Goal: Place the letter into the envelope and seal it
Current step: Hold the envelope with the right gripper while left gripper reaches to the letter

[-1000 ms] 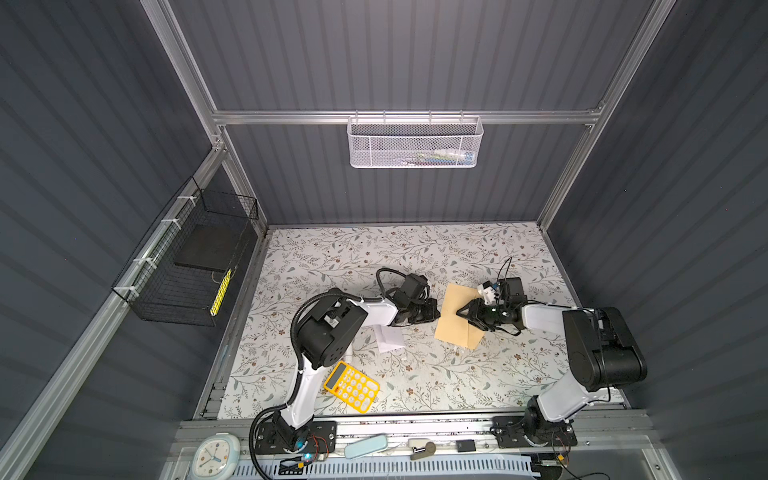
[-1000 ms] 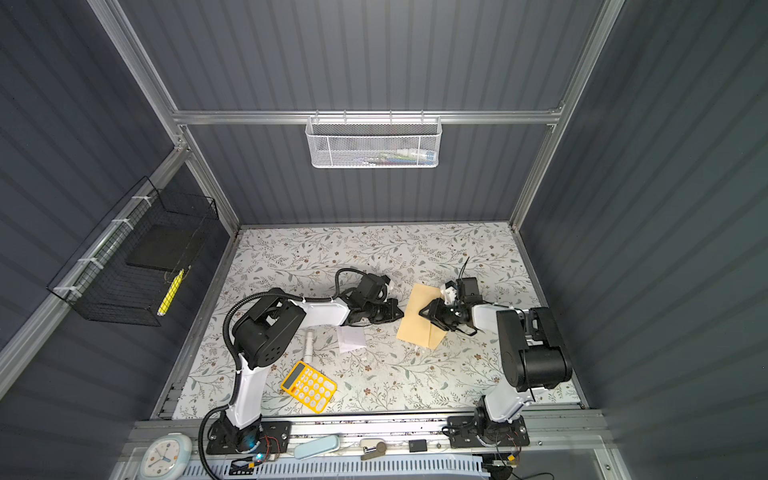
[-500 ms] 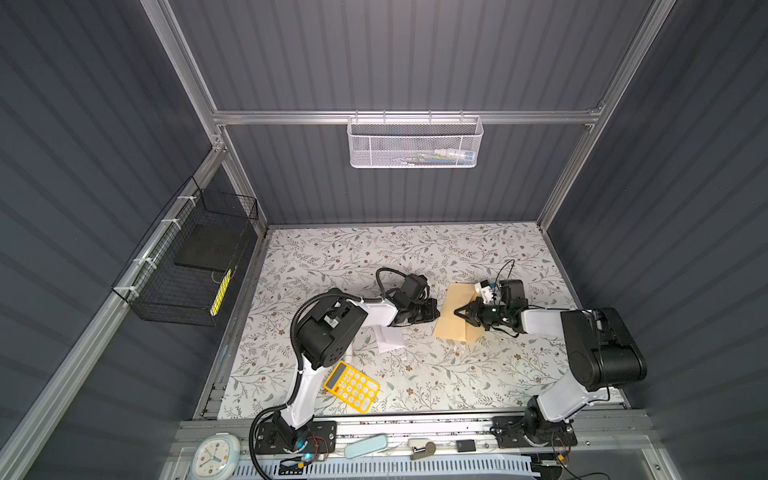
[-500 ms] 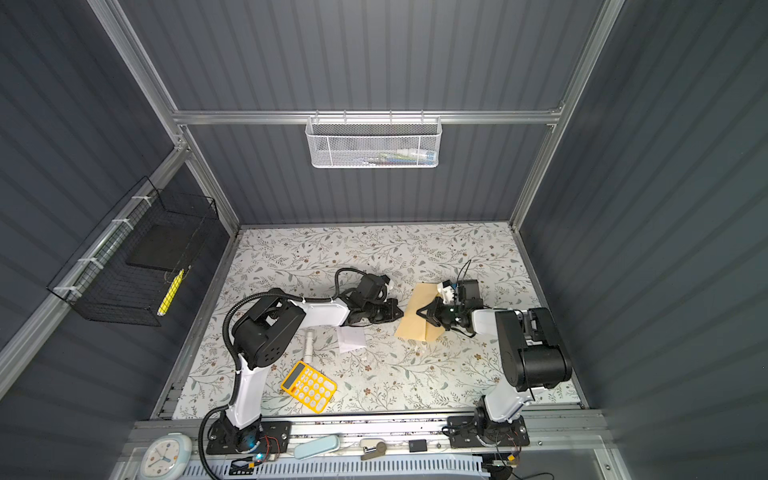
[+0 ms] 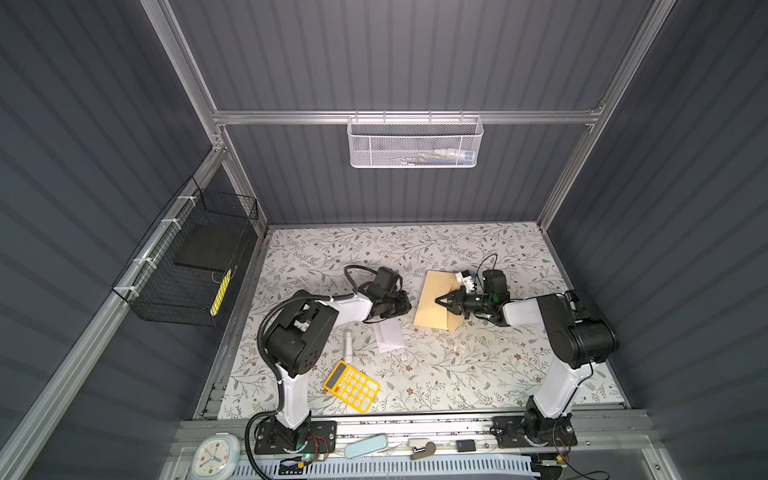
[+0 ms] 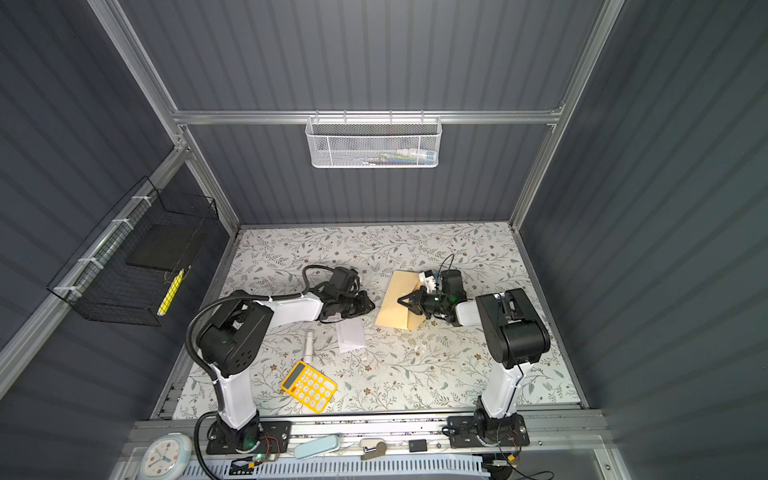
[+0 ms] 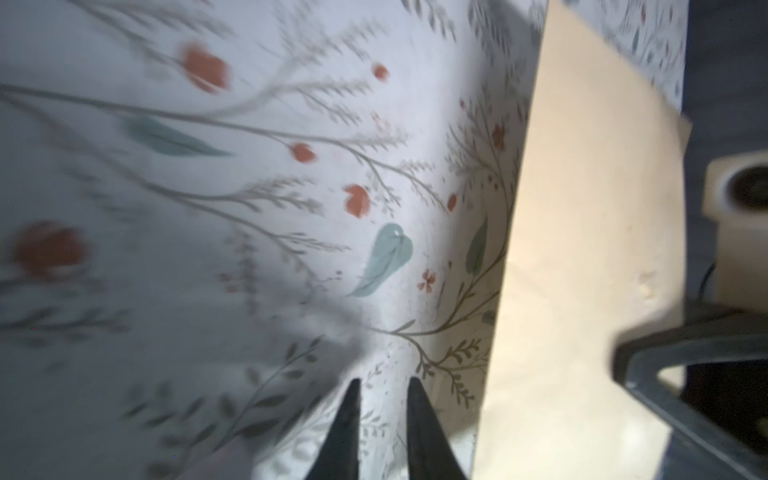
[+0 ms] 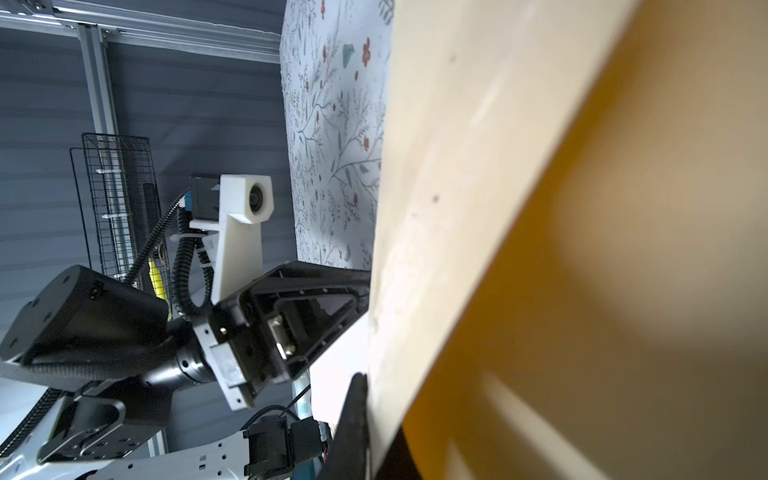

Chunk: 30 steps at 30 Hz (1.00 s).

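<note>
Currently the right tool (image 5: 441, 300) is closed on the envelope (image 5: 428, 313), apparently opening it. The left tool (image 5: 405, 305), slightly parted and empty, must next grasp the letter (image 5: 390, 335) lying beside it on the counter (image 5: 457, 374).

The left wrist view cuts the left gripper (image 7: 383, 386) down to two dark fingertips, and the tablecloth (image 7: 104, 270) blurs away from them. The envelope (image 8: 540, 249) fills about half of the right wrist view as a blur, runs off-frame and hides all but a sliver of the right gripper (image 8: 374, 432). In both top views the left gripper hides the far end of the letter (image 5: 390, 337) (image 6: 352, 334); what lies in the white mesh basket (image 5: 415, 143) (image 6: 374, 143) is too small to tell
</note>
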{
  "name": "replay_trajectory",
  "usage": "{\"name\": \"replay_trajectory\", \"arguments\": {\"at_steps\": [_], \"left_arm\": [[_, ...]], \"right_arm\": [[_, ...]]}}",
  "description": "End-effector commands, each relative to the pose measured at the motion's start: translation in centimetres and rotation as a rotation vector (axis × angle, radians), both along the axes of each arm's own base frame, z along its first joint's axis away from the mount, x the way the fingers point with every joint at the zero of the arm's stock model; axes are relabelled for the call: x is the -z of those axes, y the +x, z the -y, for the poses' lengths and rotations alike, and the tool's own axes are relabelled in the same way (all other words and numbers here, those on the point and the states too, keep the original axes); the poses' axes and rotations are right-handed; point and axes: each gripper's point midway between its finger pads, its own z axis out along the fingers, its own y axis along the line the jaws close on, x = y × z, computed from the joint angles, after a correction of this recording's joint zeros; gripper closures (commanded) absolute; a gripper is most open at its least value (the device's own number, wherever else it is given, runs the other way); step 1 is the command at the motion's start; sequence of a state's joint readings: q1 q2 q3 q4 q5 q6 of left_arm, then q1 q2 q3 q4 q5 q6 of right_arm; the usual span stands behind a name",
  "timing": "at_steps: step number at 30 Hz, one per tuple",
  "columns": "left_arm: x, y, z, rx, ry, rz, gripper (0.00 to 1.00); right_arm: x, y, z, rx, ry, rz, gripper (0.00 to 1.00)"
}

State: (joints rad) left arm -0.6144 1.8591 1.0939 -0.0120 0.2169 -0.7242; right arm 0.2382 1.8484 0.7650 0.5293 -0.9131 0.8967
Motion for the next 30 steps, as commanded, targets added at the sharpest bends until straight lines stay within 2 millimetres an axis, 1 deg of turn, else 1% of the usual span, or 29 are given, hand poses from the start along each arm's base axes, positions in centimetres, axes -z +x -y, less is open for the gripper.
{"name": "replay_trajectory", "arguments": {"at_steps": [1, 2, 4, 7, 9, 10, 12, 14, 16, 17, 18, 19, 20, 21, 23, 27, 30], "left_arm": [[-4.5, 0.2, -1.7, -0.014, 0.039, 0.078, 0.62], [-5.3, 0.3, -2.3, -0.033, 0.052, 0.088, 0.57], [-7.0, 0.6, -4.2, -0.092, 0.099, 0.108, 0.42], [-9.6, 0.5, -6.3, -0.144, 0.127, 0.142, 0.3], [-11.1, 0.0, -6.7, -0.135, 0.115, 0.165, 0.24], [-11.4, -0.6, -6.7, -0.12, 0.11, 0.159, 0.22], [-11.2, -1.9, -7.0, -0.084, 0.128, 0.122, 0.19], [-10.3, -3.5, -7.6, -0.065, 0.139, 0.079, 0.19], [-9.2, -5.1, -7.9, -0.051, 0.123, 0.039, 0.18], [-8.7, -5.8, -7.8, -0.047, 0.103, 0.019, 0.17], [-8.1, -6.5, -7.8, -0.041, 0.084, -0.001, 0.17], [-7.8, -7.0, -7.7, -0.038, 0.067, -0.018, 0.17], [-7.3, -7.6, -7.8, -0.043, 0.054, -0.037, 0.17], [-7.0, -8.0, -7.9, -0.052, 0.038, -0.045, 0.17], [-6.7, -8.5, -8.2, -0.076, 0.017, -0.054, 0.17], [-6.2, -9.0, -8.6, -0.108, -0.007, -0.062, 0.17], [-5.6, -9.3, -8.2, -0.124, -0.059, -0.075, 0.17]], "right_arm": [[-0.4, 0.8, -1.7, -0.035, -0.02, 0.026, 1.0], [-0.3, 0.9, -2.0, -0.04, -0.027, 0.025, 1.0], [0.1, 1.4, -2.6, -0.051, -0.044, 0.017, 1.0], [0.7, 1.9, -3.5, -0.071, -0.046, 0.004, 1.0], [1.4, 2.0, -4.1, -0.088, -0.053, -0.016, 1.0], [1.7, 2.0, -4.6, -0.103, -0.062, -0.025, 0.98], [2.1, 1.9, -5.0, -0.117, -0.085, -0.034, 0.94], [2.3, 1.6, -5.1, -0.121, -0.1, -0.04, 0.89], [2.2, 1.5, -4.9, -0.121, -0.112, -0.043, 0.76], [2.2, 1.4, -4.8, -0.121, -0.121, -0.045, 0.72], [2.1, 1.3, -4.6, -0.122, -0.137, -0.047, 0.65], [2.1, 1.1, -4.4, -0.121, -0.161, -0.05, 0.6], [1.9, 1.0, -4.1, -0.123, -0.185, -0.05, 0.59], [1.8, 0.7, -3.7, -0.125, -0.212, -0.056, 0.57], [1.3, 0.3, -2.9, -0.131, -0.257, -0.059, 0.52], [0.3, -0.4, -1.4, -0.121, -0.328, -0.053, 0.4], [0.6, -1.2, -0.2, -0.124, -0.407, -0.076, 0.32]]}}
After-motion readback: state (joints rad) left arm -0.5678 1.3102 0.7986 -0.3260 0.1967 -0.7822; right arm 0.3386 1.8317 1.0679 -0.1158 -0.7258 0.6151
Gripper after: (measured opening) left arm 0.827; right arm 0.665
